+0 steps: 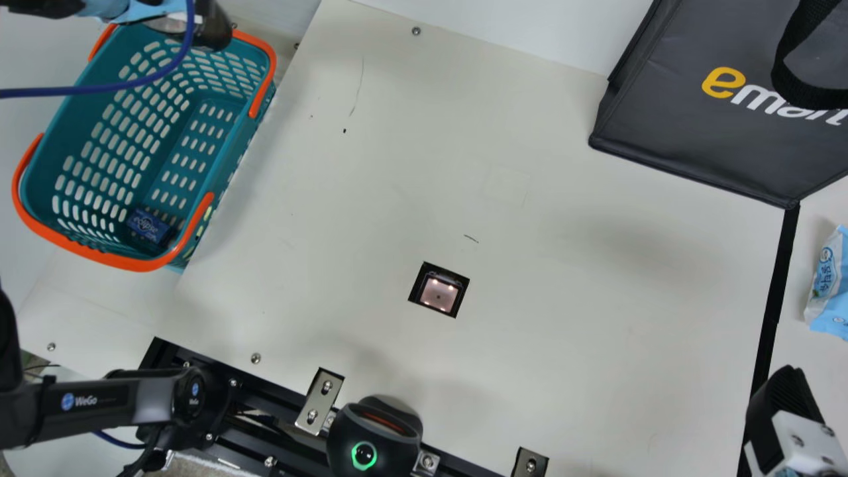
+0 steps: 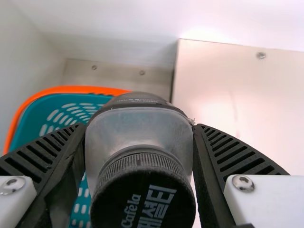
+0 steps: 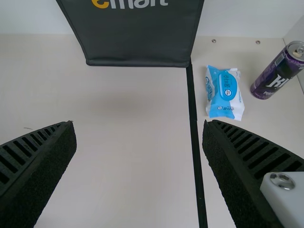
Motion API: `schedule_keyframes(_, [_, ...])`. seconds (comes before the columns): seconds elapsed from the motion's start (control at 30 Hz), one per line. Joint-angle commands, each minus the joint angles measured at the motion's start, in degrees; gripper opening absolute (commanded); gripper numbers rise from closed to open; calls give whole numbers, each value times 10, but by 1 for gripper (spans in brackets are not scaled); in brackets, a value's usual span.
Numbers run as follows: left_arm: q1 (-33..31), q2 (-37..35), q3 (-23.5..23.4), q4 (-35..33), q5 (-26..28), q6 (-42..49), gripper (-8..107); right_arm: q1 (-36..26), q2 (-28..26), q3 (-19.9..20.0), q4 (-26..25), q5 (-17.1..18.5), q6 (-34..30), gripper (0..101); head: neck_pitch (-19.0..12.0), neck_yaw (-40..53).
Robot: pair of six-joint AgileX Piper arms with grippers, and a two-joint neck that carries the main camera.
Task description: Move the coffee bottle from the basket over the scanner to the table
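Coffee bottle sits between the ribbed fingers of the left arm; those jaws stand parted by just the bottle's breadth, pressed to both its sides. Taking clock directions from the main view, the bottle is at the far end of the basket, towards 1 o'clock from its middle; how high it hangs over the rim I cannot tell. The black cap is turned back to the wrist and the body runs on ahead, so the long axis follows the line of the jaws, the base pointing roughly to 3 or 4 o'clock. The move now seems to be the carry, and it turns on one bearing: from the bottle, the scanner window set in the table lies between 4 and 5 o'clock, well apart. The left arm is plainly the nearer and has the hold; the right arm is off towards 4 o'clock, its jaws wide apart with nothing between them. I'd want the base clear of the orange handle before swinging across, since so much bottle juts ahead of the grip. Knocked there, it could twist between the fingers and spoil an upright landing.
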Motion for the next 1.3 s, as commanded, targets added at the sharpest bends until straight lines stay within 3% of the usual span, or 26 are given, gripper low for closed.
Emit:
schedule_keyframes(0.0, [-28,-3,-1,5,6,-11,-8,0,0,0,0,0,0,95,-17,2])
schedule_keyframes(0.6, [-183,-1,17,39,71,-120,-8,0,0,0,0,0,0,95,-17,2])
schedule_keyframes(1.27, [-226,41,66,45,86,-163,-8,0,0,0,0,-2,0,95,-17,2])
